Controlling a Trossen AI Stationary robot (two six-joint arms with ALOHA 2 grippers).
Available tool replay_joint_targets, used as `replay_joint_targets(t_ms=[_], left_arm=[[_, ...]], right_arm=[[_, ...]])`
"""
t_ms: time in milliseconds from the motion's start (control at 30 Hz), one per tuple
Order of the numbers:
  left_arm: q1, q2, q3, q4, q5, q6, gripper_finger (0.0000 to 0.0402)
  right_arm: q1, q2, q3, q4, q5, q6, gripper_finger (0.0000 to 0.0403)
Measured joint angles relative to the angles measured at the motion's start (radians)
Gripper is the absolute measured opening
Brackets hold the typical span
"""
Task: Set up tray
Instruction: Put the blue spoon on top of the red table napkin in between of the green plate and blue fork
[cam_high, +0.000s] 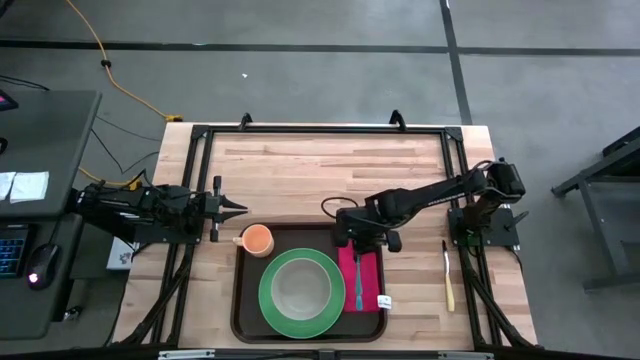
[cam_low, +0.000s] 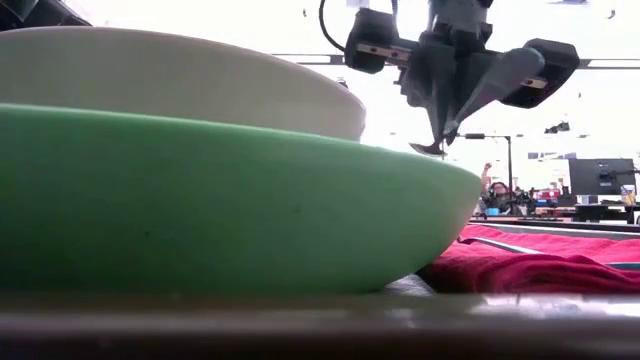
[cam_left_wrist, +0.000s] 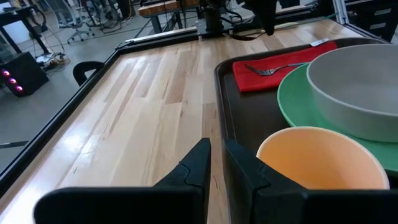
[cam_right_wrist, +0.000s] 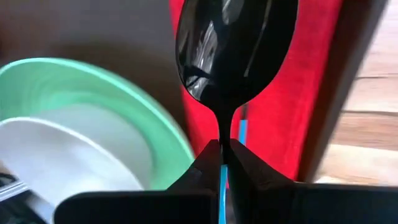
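Tray position: the tray (cam_high: 243, 300) lies on the near part of the tabletop (cam_high: 300, 175), between my two arms, flat on its base.
Tray axis: its long axis runs side to side across the tabletop, from my left arm toward my right; being a plain rectangle it has no front that I can name.
Tray load: green plate (cam_high: 296, 290) with a pale bowl (cam_left_wrist: 360, 87) on it in the middle, orange cup (cam_high: 258, 240) at the far left corner, red napkin (cam_high: 362, 282) along the right side with a fork (cam_left_wrist: 273, 66) lying on it.
Right fingers: my right gripper (cam_high: 362, 240) hangs over the far end of the napkin, fingers clenched on the stem of a dark spoon (cam_right_wrist: 233, 56).
Spoon pose: in the right wrist view the bowl of the spoon juts forward past my fingertips, above the napkin and just beside the plate's edge.
Left fingers: my left gripper (cam_left_wrist: 216, 163) waits just beside the cup, outside the tray's left rim; its fingers stand nearly closed and grasp nothing.
Off-tray item: a knife (cam_high: 448, 278) lies on the tabletop right of the tray.
Risk, spoon: I judge the thin stem could swivel in my pinch, so the spoon lands crooked, on the fork, or against the plate.
Risk, napkin: a low descent could snag and bunch the cloth.
Risk, cup: a careless left move could tip the cup.
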Motion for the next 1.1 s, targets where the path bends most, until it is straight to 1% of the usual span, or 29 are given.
replay_joint_targets(t_ms=[267, 433, 600, 733, 900, 1100], left_arm=[[0.0, 0.0, 0.0, 0.0, -0.001, 0.0, 0.0074], [0.0, 0.0, 0.0, 0.001, -0.002, 0.0, 0.0074], [0.0, 0.0, 0.0, 0.001, -0.002, 0.0, 0.0074], [0.0, 0.0, 0.0, 0.002, -0.002, 0.0, 0.0074], [0.0, 0.0, 0.0, 0.002, -0.002, 0.0, 0.0074], [0.0, 0.0, 0.0, 0.001, -0.002, 0.0, 0.0074]], right_arm=[[0.025, 0.002, 0.0, 0.074, 0.029, 0.036, 0.0001], [0.033, 0.022, 0.0, 0.117, 0.026, 0.042, 0.0001], [0.043, 0.076, 0.0, 0.19, -0.004, 0.034, 0.0], [0.046, 0.095, 0.0, 0.182, -0.028, 0.018, 0.0], [0.045, 0.094, 0.0, 0.17, -0.028, 0.006, 0.0], [0.049, 0.122, 0.0, 0.187, -0.031, -0.005, 0.0]])
